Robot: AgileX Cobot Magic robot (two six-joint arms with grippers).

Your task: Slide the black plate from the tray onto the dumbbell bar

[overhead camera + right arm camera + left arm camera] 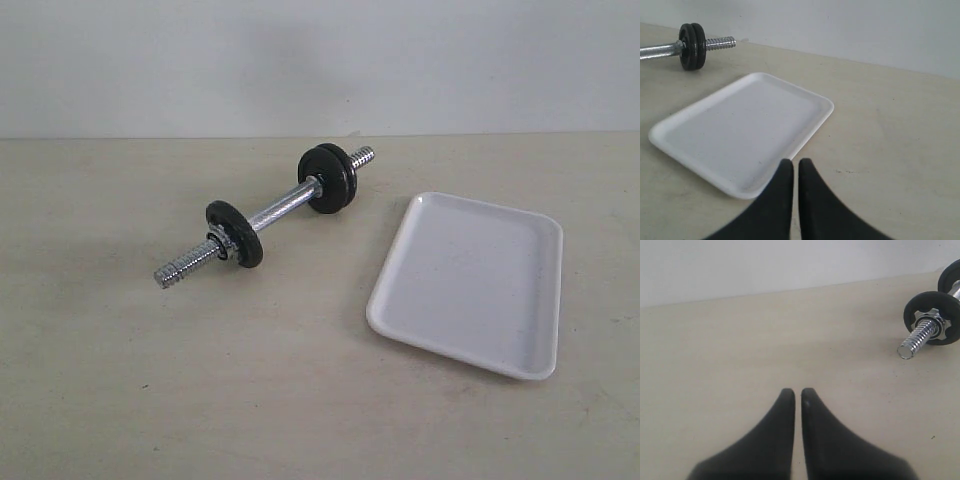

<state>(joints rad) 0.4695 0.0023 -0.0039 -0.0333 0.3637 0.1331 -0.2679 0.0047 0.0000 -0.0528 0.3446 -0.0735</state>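
Chrome dumbbell bar point(283, 207) lies slantwise on the tabletop point(150, 380), left of the white tray point(465, 283) and apart from it. A single black plate point(235, 233) sits by its near-left end with a chrome nut point(932, 324) against it. A touching pair of plates point(328, 178) sits by the far-right end. The left end effector point(798, 395) and right end effector point(796, 166) are closed, gripping nothing, the right well above the tabletop.
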